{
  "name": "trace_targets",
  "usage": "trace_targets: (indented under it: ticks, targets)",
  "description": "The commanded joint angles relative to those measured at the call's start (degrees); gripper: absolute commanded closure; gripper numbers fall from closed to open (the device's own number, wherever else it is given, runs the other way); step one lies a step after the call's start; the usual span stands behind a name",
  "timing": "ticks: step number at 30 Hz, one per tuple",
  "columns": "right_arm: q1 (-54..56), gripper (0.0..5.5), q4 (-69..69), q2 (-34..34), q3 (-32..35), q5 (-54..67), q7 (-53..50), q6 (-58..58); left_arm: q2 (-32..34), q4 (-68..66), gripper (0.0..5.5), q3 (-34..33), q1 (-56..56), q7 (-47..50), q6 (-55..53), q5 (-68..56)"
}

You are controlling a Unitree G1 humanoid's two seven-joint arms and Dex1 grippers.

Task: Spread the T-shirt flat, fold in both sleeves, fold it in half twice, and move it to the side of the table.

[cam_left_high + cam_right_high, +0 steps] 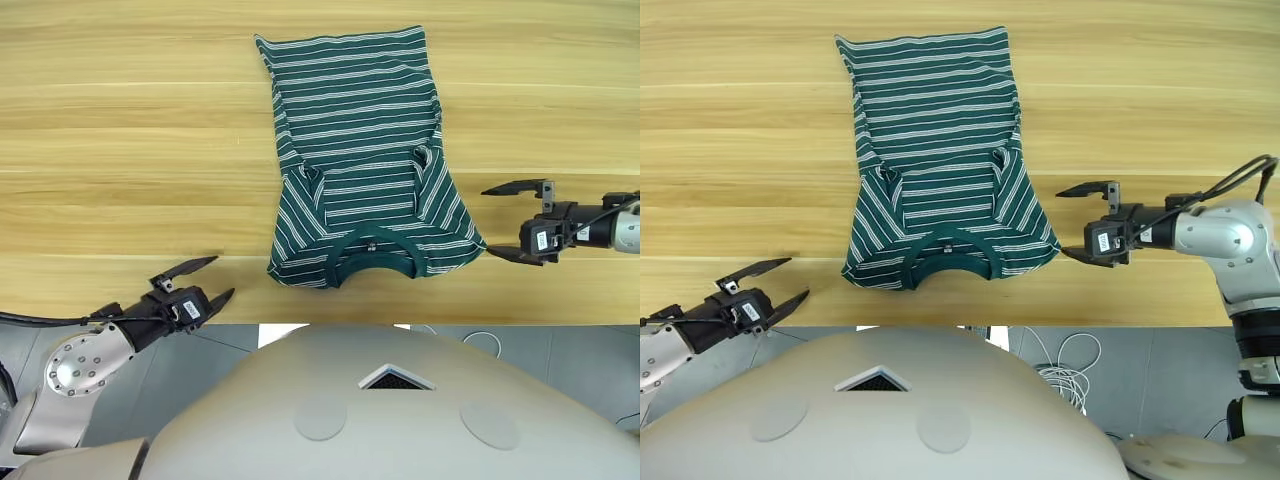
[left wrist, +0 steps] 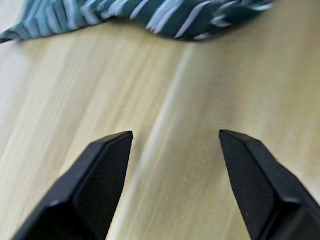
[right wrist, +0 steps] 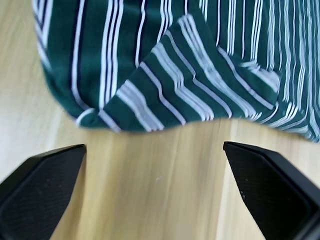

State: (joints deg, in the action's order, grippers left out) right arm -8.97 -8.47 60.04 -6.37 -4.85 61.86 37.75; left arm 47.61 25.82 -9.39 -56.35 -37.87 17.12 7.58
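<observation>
Centrally, green white-striped T-shirt (image 1: 360, 130), tapered oblong, on pale woodgrain table (image 1: 120, 150).

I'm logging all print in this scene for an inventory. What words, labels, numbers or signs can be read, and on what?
Nothing here can be read as text.
Left sticker, white, on the left gripper: marks too small to read.
Right sticker, white, on the right gripper: marks too small to read.
T-shirt: stripes only, no print visible.
</observation>
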Motion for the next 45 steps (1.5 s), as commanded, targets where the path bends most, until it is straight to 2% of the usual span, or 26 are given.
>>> trace_targets:
  ticks: [1, 3, 12, 22, 30, 45]
  targets:
    - [-0.62, 0.37, 0.2, -1.98, -5.68, -1.73, 1.96, -0.61, 2.4, 1.39, 2.41, 3.63, -1.22, -4.6, -0.61, 3.28]
    - [0.24, 0.37, 0.27, -2.58, -6.8, -1.8, 1.57, -0.86, 2.67, 2.63, 2.41, 4.26, -0.47, -5.44, -0.59, 3.43]
    - [-0.41, 2.08, 1.4, -3.31, -8.24, -1.8, -1.19, -0.75, 1.1, 0.15, 2.37, 7.42, 9.82, -2.79, -0.24, 11.8]
    - [-0.22, 4.05, 2.67, -2.47, -9.27, -0.36, -1.71, -2.67, 0.44, -0.47, 2.37, 14.83, 14.5, -3.0, 2.81, 11.23]
    - [-1.81, 5.49, 5.08, -1.67, -8.8, 0.14, -2.22, -3.26, -0.38, -7.85, 2.37, 18.79, 22.0, -0.91, 4.29, 13.64]
    - [-0.22, 5.49, 5.48, -2.3, -9.08, 0.15, -2.0, -3.28, 1.09, -13.2, 2.37, 25.6, 25.01, -2.18, 7.1, 10.94]
